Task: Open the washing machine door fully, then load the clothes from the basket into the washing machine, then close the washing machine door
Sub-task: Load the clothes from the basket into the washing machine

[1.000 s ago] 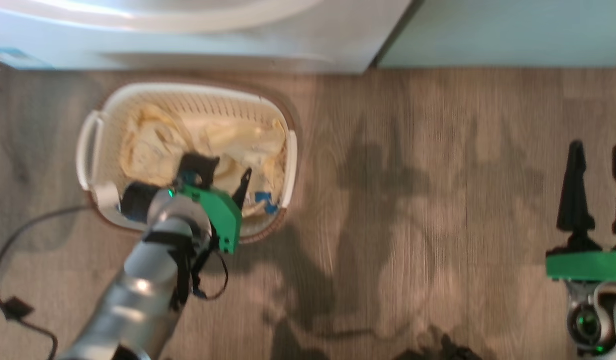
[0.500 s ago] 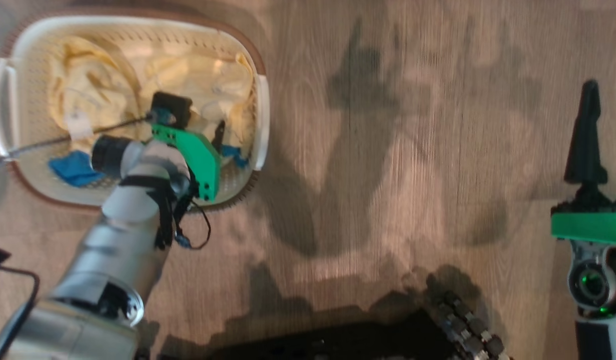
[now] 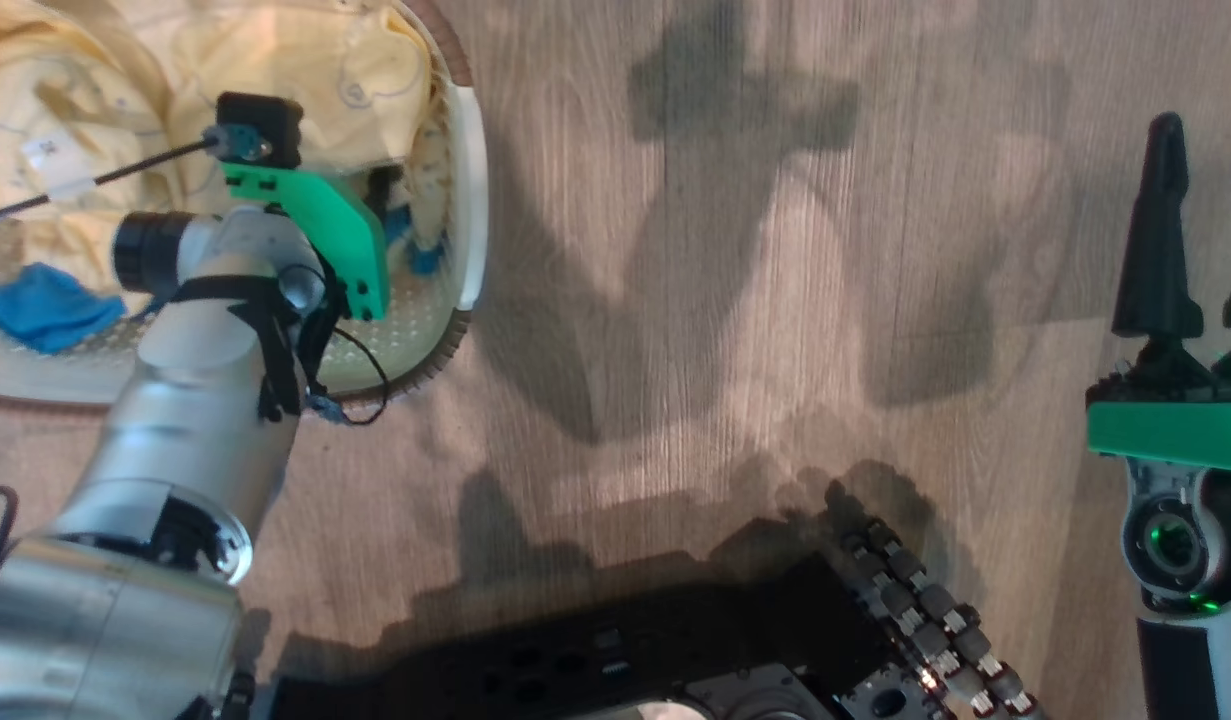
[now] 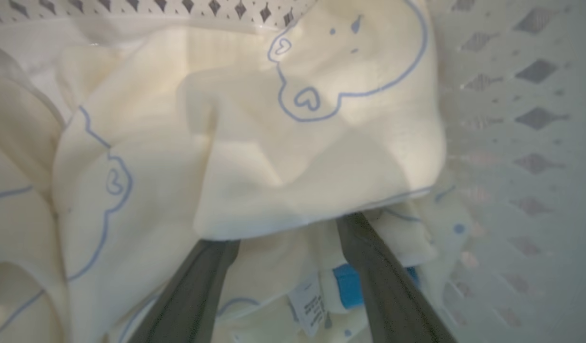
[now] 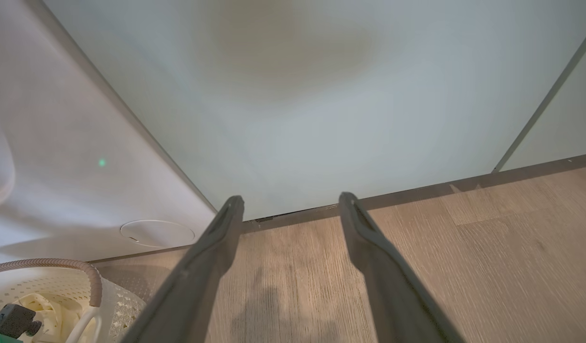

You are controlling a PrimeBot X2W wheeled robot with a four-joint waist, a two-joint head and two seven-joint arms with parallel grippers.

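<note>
The cream perforated basket (image 3: 470, 200) sits on the wooden floor at the head view's upper left, with the pale yellow clothes (image 3: 305, 60) in it. My left gripper (image 3: 367, 195) reaches down into its right end. In the left wrist view the left gripper (image 4: 285, 233) is open, with its fingertips (image 4: 354, 228) tucked under a fold of the clothes (image 4: 283, 152); a white label and blue trim lie between the fingers. My right gripper (image 3: 1203, 230) hangs open over bare floor. The right wrist view has the washing machine (image 5: 59, 143), its round flap and the basket (image 5: 90, 286). The washing machine door is out of view.
My dark base with its roller wheel (image 3: 915, 590) fills the head view's bottom edge. A black cable (image 3: 95, 180) runs across the basket to the left wrist. A pale green cabinet (image 5: 321, 95) stands behind the right gripper (image 5: 290, 202). A blue patch (image 3: 35, 305) lies at the basket's left.
The head camera has tipped down and closer, so the washing machine has left its view. My left gripper has sunk deeper into the clothes. The right gripper stays open.
</note>
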